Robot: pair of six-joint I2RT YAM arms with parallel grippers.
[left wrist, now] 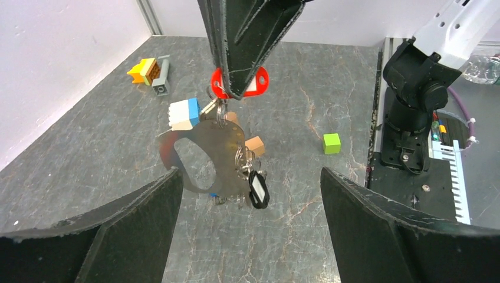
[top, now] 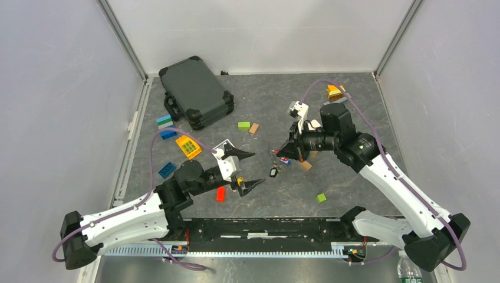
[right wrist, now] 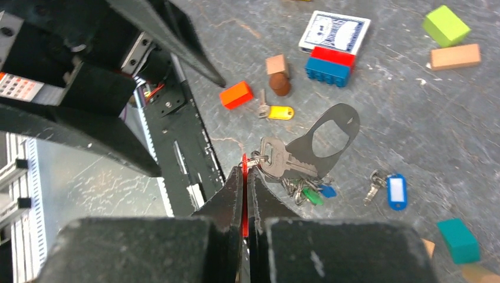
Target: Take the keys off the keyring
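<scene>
The left tool (top: 258,168) is spread wide, nothing between its fingers, hanging just beside the bunch. From above, that bunch is a small dark tangle between the two tools, too small to sort out; the wrist views do better. The keyring (left wrist: 227,156), a flat grey metal piece with an oval opening, hangs below the red tag (left wrist: 259,79), its long axis running down from the tag toward the table (left wrist: 88,153). A finger in front hides where ring meets tag. From the right wrist, that axis points away from the tips, up and to the right. The keys (right wrist: 277,160) cluster at its near end, silver blades overlapping, with a green head (right wrist: 312,196), a blue head (right wrist: 328,190) and a black tag (left wrist: 257,188) lowest. Whether that one touches the table is hard to say. The right tool (right wrist: 246,174) is pinched tight on the red tag's edge. Loose on the table lie a yellow-headed key (right wrist: 280,112) and a blue-tagged key (right wrist: 396,190).
</scene>
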